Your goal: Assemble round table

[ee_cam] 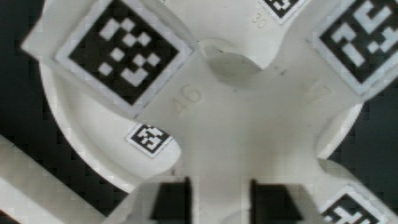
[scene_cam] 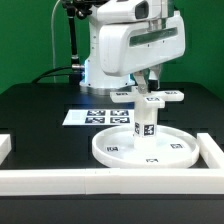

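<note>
The large round disc (scene_cam: 145, 150) lies flat on the black table. The short post (scene_cam: 146, 125) stands upright at the disc's middle. My gripper (scene_cam: 150, 86) is slightly open at one arm of the cross-shaped foot (scene_cam: 152, 98), which rests level on the post's top. In the wrist view the foot (ee_cam: 231, 75) fills the picture with its tags. Both dark fingers (ee_cam: 173, 200) are slightly open at its near arm. The disc (ee_cam: 89, 135) shows below; the post is hidden there.
The marker board (scene_cam: 95, 117) lies behind the disc towards the exterior view's left. White border walls run along the front (scene_cam: 100, 180), the right (scene_cam: 212, 150) and the left (scene_cam: 4, 146). The robot's base (scene_cam: 100, 70) stands behind.
</note>
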